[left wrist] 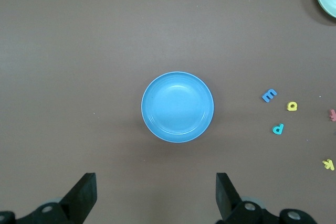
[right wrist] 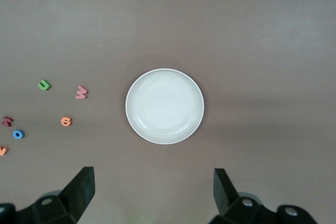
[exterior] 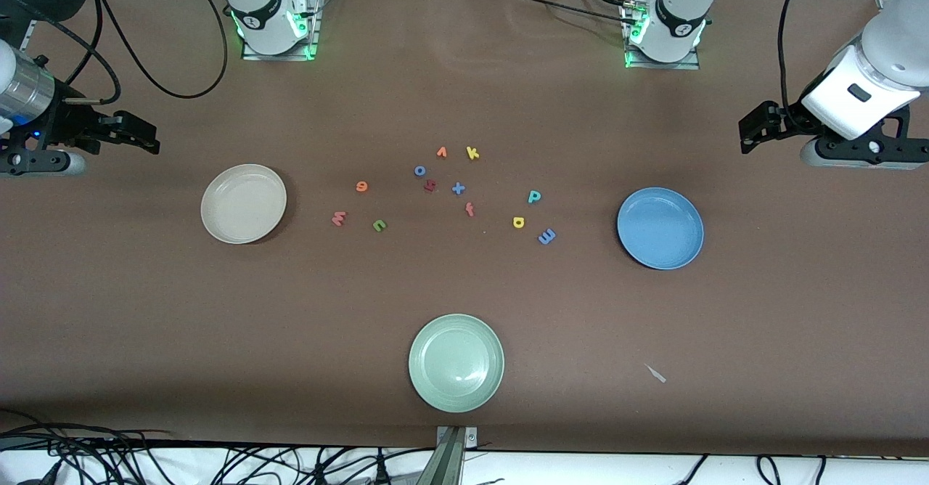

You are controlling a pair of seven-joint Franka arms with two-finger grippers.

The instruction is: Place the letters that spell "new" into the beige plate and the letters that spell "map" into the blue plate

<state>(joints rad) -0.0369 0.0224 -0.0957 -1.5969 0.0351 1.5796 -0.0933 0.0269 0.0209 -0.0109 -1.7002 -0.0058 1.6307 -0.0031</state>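
Brown paper covers the table (exterior: 464, 71). Beige plate (exterior: 243, 203) lies toward the right arm's end, nothing in it. Right gripper (exterior: 134, 136) hangs in the air over bare table at that end, jaws spread wide and holding nothing; the plate sits nearer the front camera than the spot below it. In the right wrist view the plate (right wrist: 165, 106) lies centred between the fingers (right wrist: 79, 187).

Blue plate (exterior: 660, 227) lies toward the left arm's end, also bare. Left gripper (exterior: 758, 128) hangs over bare table at that end, jaws wide apart, nothing held.

Loose letters lie between the two plates. Pink-red w (exterior: 338, 218), green n (exterior: 379, 225) and orange e (exterior: 361, 186) are near the beige plate. Teal p (exterior: 533, 196), yellow a (exterior: 519, 221) and periwinkle m (exterior: 546, 236) are near the blue plate. All six rest on the table, well apart from both grippers.

Pale green plate (exterior: 456, 362) sits nearest the front camera.
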